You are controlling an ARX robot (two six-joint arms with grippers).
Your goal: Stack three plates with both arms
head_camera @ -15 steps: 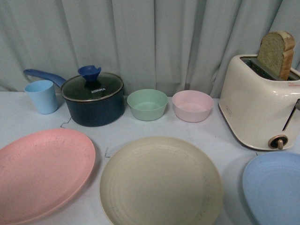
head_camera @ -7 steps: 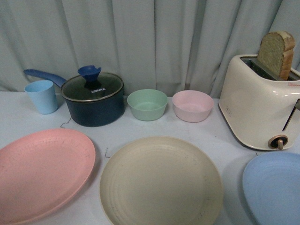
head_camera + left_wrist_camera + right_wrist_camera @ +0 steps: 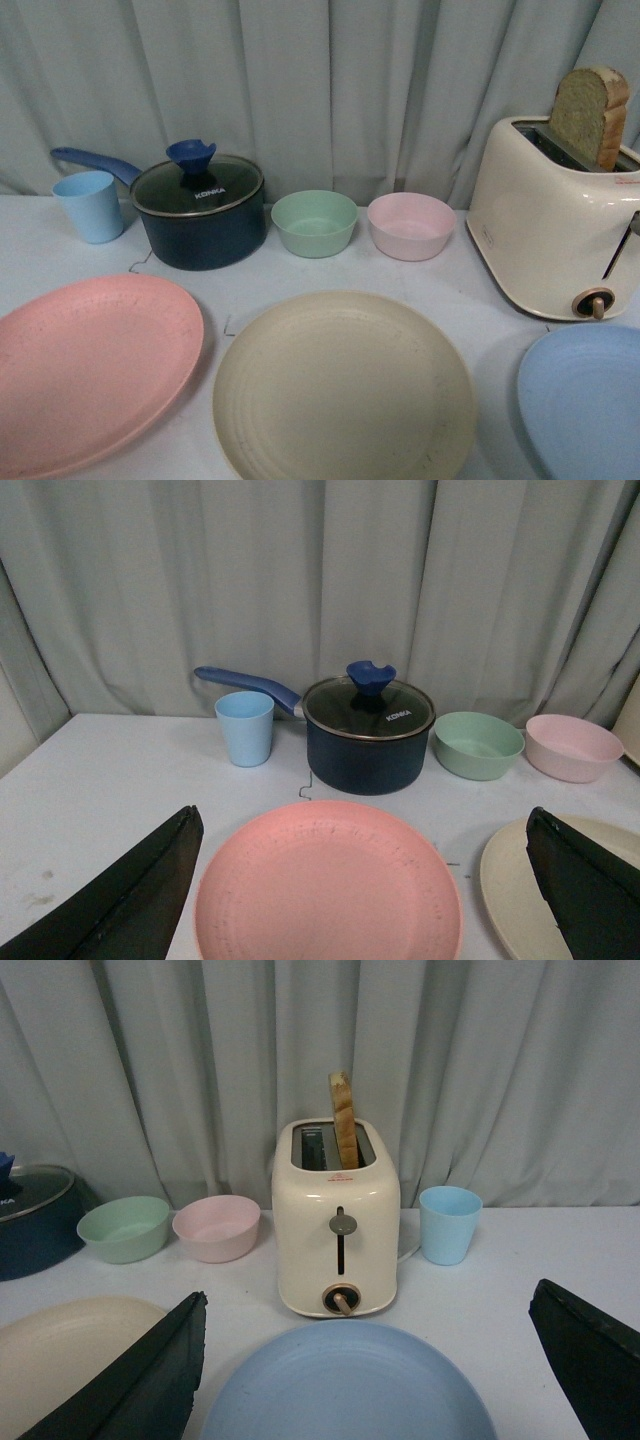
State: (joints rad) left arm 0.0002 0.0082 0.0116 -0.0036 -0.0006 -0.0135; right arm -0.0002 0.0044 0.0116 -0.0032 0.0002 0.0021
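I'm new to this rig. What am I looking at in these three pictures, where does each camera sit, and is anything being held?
This is a two-armed robot at a table. The front view comes from a camera on its body; neither arm shows there. The other two come from cameras on the wrists: the black wedges are the left jaws and the right jaws, spread wide, holding nothing. Nearest the robot lie three plates, side by side, not yet stacked: pink plate, beige plate, blue plate. Behind stand a cup, a lidded pot, a green bowl, a pink bowl and a toaster with bread in it. The right wrist view shows a second cup beside the toaster.
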